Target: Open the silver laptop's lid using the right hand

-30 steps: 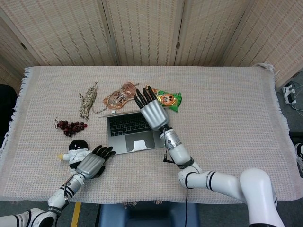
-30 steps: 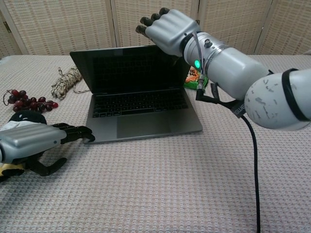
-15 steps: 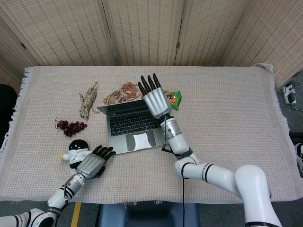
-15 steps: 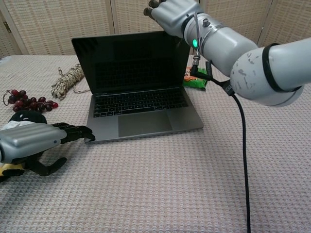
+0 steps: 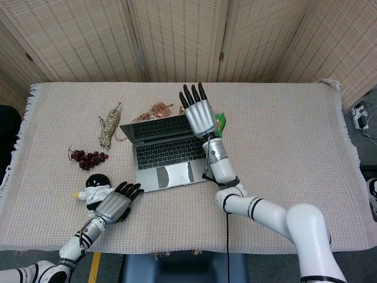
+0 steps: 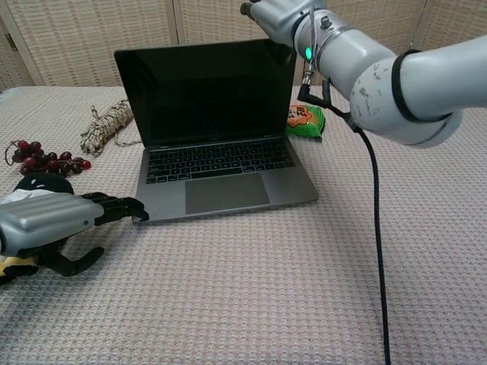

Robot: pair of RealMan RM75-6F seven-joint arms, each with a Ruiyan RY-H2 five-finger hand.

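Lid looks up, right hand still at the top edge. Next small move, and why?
Probably lift the right hand up and back, clear of the silver laptop. In the chest view its dark screen already stands about upright with the keyboard fully exposed, so more pushing likely only overextends the hinge. The left hand touches the laptop's front corner and can stay.

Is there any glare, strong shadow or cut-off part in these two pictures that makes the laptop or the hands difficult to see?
Head view: even light, soft shadows; a bright reflection lies on the silver laptop's trackpad. Chest view: the dark screen shows no glare, the right hand is cut off by the top edge, and the left hand runs off the left edge.
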